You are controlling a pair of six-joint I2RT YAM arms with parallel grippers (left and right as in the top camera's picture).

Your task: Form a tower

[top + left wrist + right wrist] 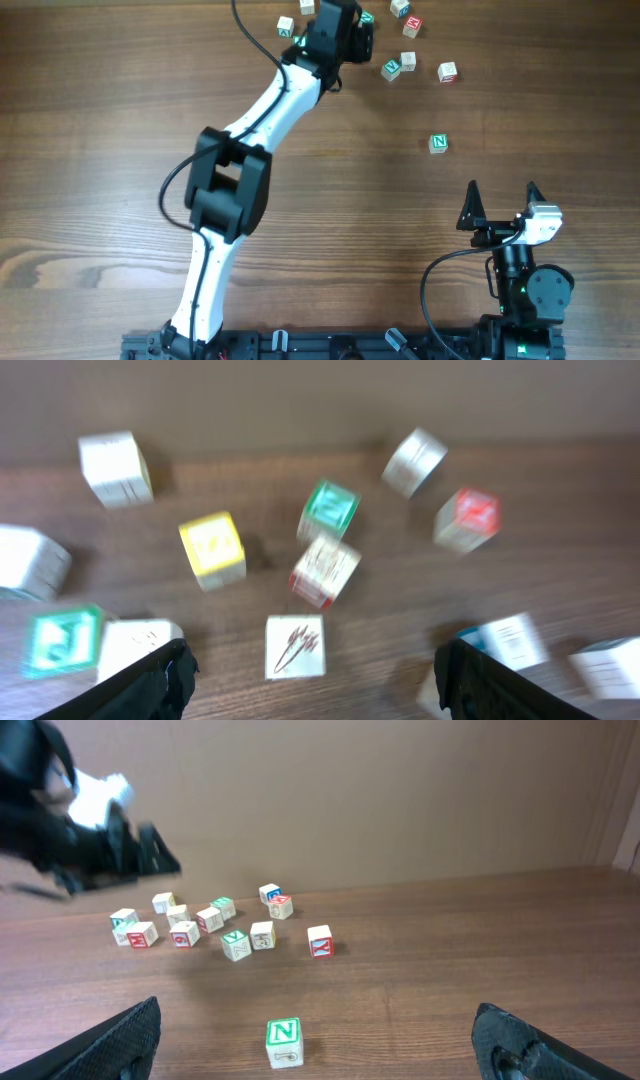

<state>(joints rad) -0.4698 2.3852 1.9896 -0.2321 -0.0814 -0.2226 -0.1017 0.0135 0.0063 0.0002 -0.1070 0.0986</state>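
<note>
My left gripper (366,40) hangs open over the cluster of small letter cubes at the far edge; its view is blurred. Between its fingers (160,675), lower down on the table, lies a pale cube with reddish marks (295,647), untouched. A green-faced cube (331,510) lies beside another pale red-marked cube (325,572). A green N cube (438,144) sits alone mid-table, also ahead of my open, empty right gripper (318,1038) as the N cube (283,1042). The tower is out of view; every cube I see lies singly.
Several more letter cubes are scattered at the far edge: a yellow one (212,548), a red one (468,518), a red-marked one (447,71). The left arm (240,170) stretches diagonally across the table. My right gripper (501,200) stays near the front right.
</note>
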